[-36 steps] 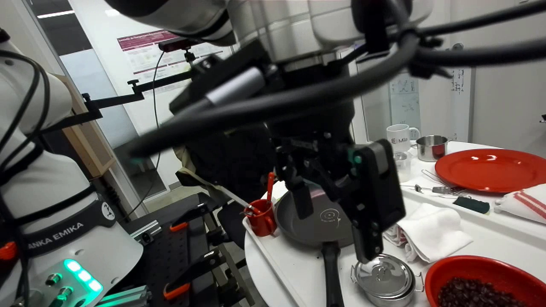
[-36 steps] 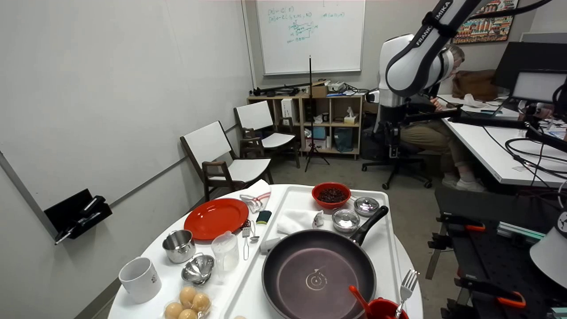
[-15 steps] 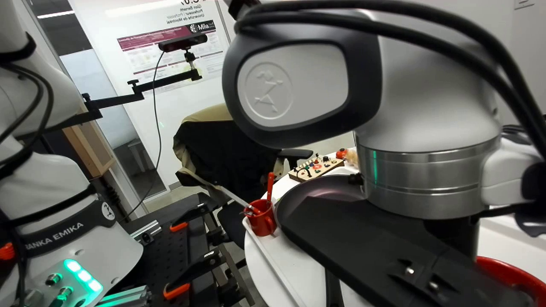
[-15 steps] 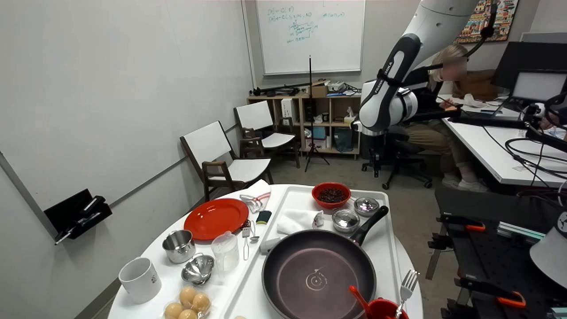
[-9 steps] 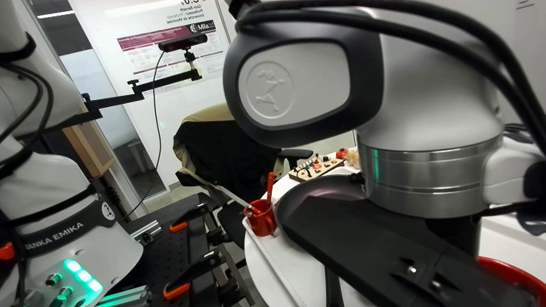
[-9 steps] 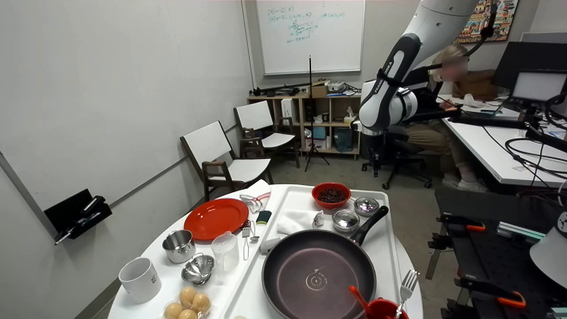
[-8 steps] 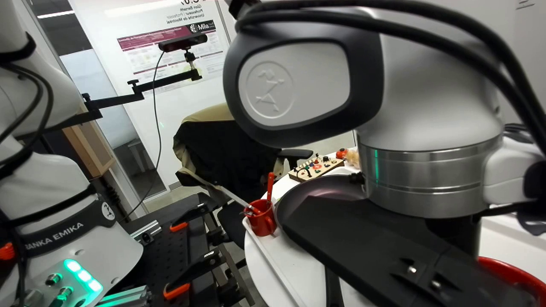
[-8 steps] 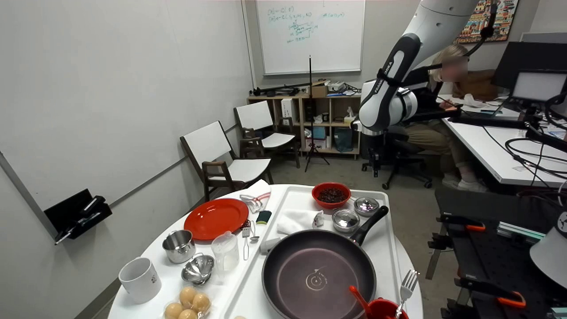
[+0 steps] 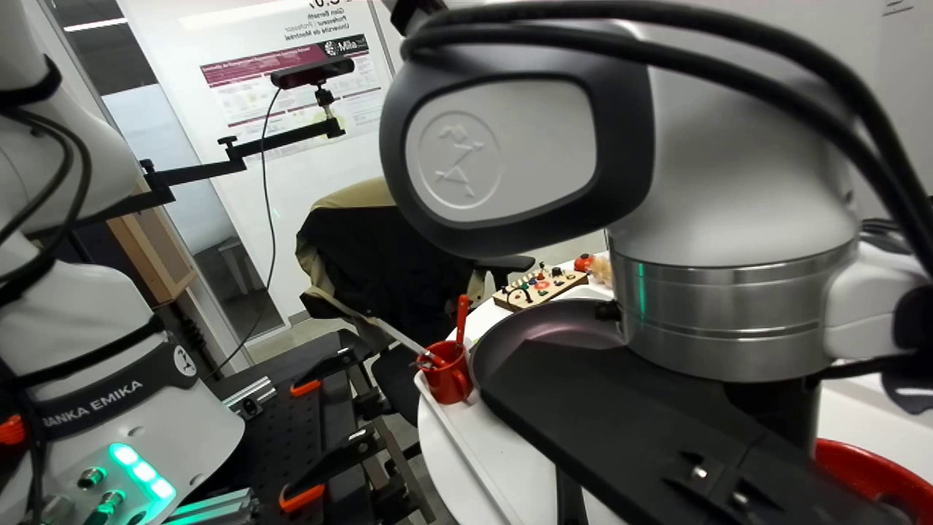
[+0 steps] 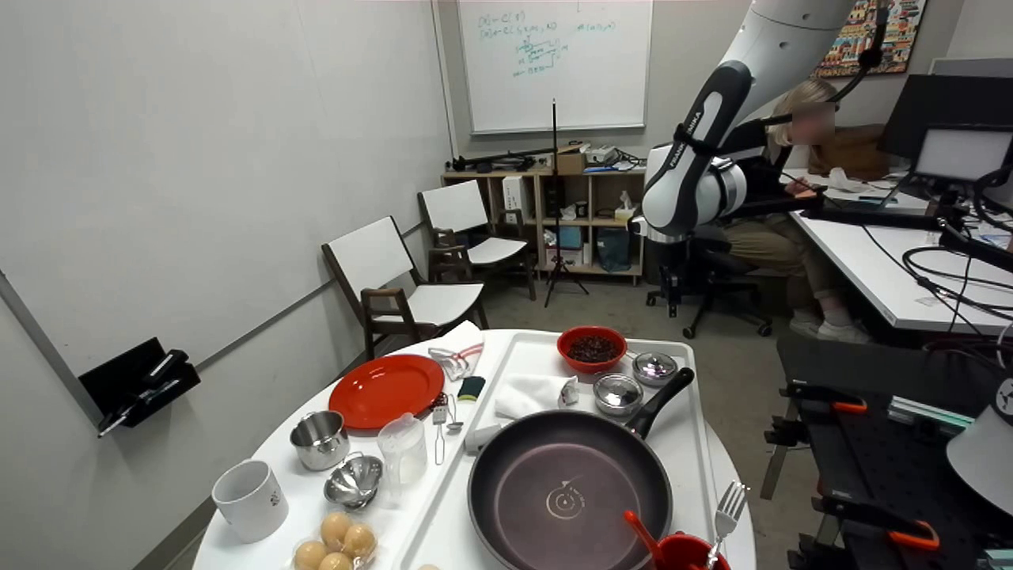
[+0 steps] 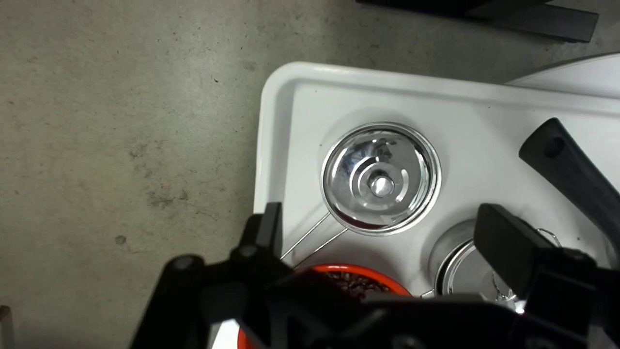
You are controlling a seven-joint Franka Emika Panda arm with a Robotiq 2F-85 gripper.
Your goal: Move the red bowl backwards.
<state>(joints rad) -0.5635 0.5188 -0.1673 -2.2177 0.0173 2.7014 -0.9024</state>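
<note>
The red bowl [image 10: 592, 366] holds dark beans and stands on the white tray [image 10: 701, 443] at its far end. Part of it shows in an exterior view [image 9: 871, 468], the rest hidden by the arm. In the wrist view its rim [image 11: 336, 267] shows at the bottom, mostly covered by the gripper body. My gripper [image 11: 380, 225] is open with nothing between its fingers, held in the air above the tray end, apart from the bowl. In an exterior view my gripper [image 10: 673, 307] hangs small and dark, higher than the bowl. Its fingers are outside the frame in the remaining exterior view.
A shiny lidded metal dish [image 11: 380, 182] with a wire handle and a lidded pot [image 10: 617, 393] stand close to the bowl. The frying pan [image 10: 566, 514], its handle [image 10: 665, 402], a white cloth [image 10: 529, 394] and a red plate [image 10: 388, 391] are nearby.
Since 2.4 seconds ago the arm has swung out over the tray's bowl end and lowered, and its wrist now covers much of an exterior view. In the last second it barely moves. The bowl has not moved.
</note>
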